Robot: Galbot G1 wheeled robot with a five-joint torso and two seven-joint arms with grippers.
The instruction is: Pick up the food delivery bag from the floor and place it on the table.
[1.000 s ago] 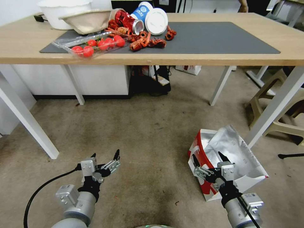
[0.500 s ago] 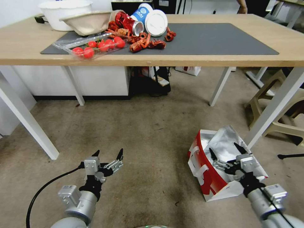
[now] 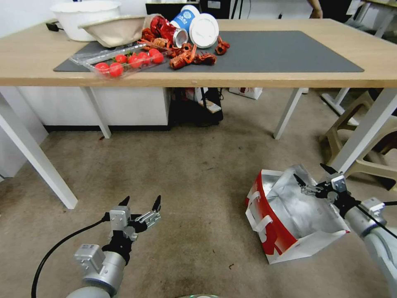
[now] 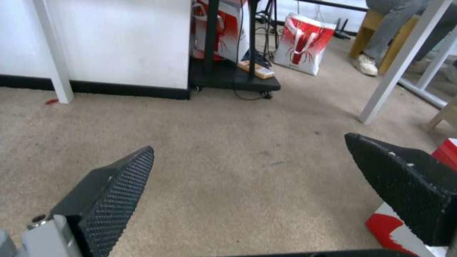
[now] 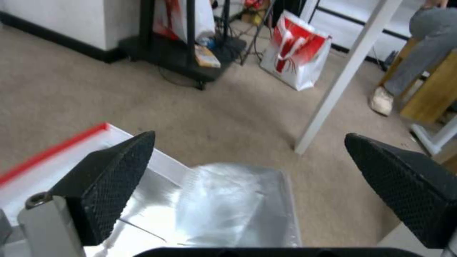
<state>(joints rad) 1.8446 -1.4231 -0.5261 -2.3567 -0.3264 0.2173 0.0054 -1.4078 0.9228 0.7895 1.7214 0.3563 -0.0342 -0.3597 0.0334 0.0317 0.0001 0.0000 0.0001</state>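
On the floor (image 3: 198, 174), red-sided foil-lined food delivery bag (image 3: 289, 215) gapes; right end effector (image 3: 316, 177) spread.

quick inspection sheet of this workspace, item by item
surface: table light wood, dark grey mat; floor stained.
job's things: food delivery bag on the floor, mouth open, foil lining showing.
clutter: tomato tray, crayfish, cup, bowls on the table's left part.
grippers: right gripper open above the bag's far edge; left gripper open above bare floor.
cables: black cable at left arm.
surroundings: second red-white bag, plastic stool.
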